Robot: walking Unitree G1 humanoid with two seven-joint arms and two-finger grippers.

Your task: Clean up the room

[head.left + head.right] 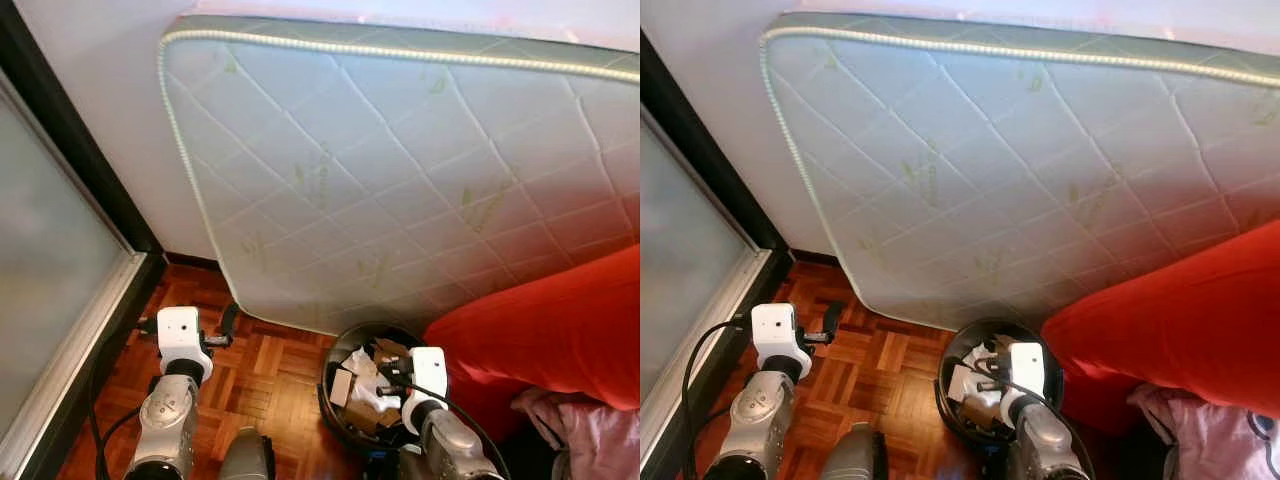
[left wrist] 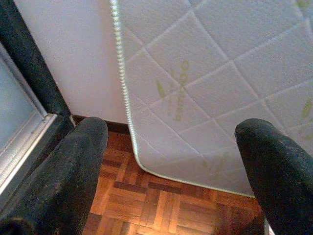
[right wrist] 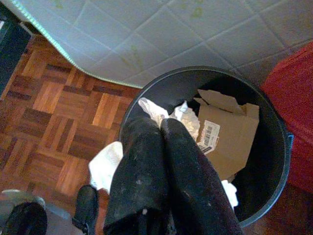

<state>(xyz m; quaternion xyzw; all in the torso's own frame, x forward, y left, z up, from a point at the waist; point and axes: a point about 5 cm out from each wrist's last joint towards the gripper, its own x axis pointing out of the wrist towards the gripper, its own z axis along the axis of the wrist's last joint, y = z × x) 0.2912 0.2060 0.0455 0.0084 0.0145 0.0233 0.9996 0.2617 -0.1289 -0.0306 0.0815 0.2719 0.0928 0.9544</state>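
A black round bin (image 1: 333, 352) stands on the parquet floor between the leaning mattress and a red cushion. Inside it lie a torn cardboard piece (image 3: 230, 137) and crumpled white paper. My right gripper (image 3: 161, 122) hangs just above the bin's near side, shut on a crumpled white paper (image 3: 149, 108) that sticks out past its fingertips. My left gripper (image 2: 171, 166) is open and holds nothing. It hovers over the floor to the bin's left, facing the mattress corner.
A quilted white mattress (image 1: 400, 170) leans against the wall behind the bin. A red couch or cover (image 1: 560, 330) with pink cloth (image 1: 600, 440) is on the right. A frosted glass door with a dark frame (image 1: 50, 280) runs along the left. Parquet floor (image 1: 265, 365) lies between.
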